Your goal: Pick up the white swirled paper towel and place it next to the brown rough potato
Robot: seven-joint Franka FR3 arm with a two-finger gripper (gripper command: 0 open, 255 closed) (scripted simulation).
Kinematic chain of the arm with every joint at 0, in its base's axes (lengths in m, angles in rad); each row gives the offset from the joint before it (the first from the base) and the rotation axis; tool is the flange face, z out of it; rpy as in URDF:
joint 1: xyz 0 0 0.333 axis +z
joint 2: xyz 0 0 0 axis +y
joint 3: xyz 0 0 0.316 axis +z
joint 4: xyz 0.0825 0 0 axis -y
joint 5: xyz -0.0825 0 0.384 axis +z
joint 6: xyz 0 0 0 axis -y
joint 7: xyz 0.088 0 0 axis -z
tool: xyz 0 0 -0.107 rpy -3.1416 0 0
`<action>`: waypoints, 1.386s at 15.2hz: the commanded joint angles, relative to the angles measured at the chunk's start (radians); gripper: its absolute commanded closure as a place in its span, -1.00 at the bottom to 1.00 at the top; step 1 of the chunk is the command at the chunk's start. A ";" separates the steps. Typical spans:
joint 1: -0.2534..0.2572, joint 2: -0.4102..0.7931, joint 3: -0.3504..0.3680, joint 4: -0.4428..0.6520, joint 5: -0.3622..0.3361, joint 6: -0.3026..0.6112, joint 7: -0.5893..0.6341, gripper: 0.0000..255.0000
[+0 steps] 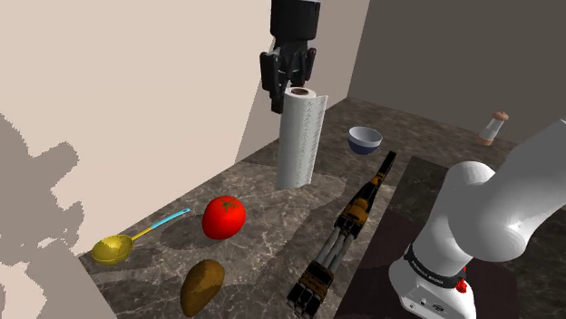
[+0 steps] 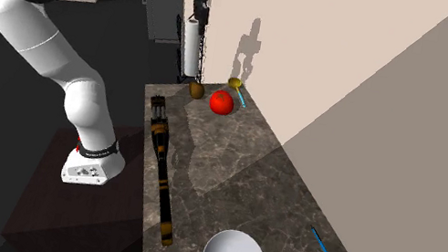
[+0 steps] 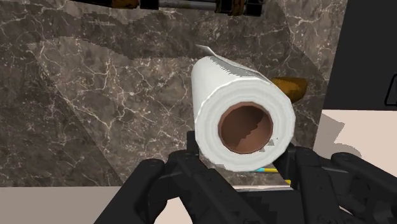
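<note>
Over counter (image 1: 263, 222), tool (image 1: 290, 88) tight around paper towel (image 1: 300, 140)

Dark marbled counter (image 1: 263, 217). Red tomato (image 1: 223, 217) near the middle; yellow spoon (image 1: 127, 242) with a blue handle to its left in the shoulder view, apart. One long black-and-orange tool lies along the right edge. Bowl (image 1: 365, 140) at the far end. Shaker (image 1: 493, 128) far right, well apart.
</note>
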 commanded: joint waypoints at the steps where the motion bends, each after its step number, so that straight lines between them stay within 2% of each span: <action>1: 0.016 0.010 0.037 0.025 0.011 -0.012 0.055 1.00; 8: 0.064 0.068 0.167 0.132 0.035 -0.048 0.239 1.00; 14: 0.103 0.161 0.280 0.262 0.023 -0.077 0.400 1.00; 21: 0.107 0.120 0.274 0.126 0.040 0.020 0.384 1.00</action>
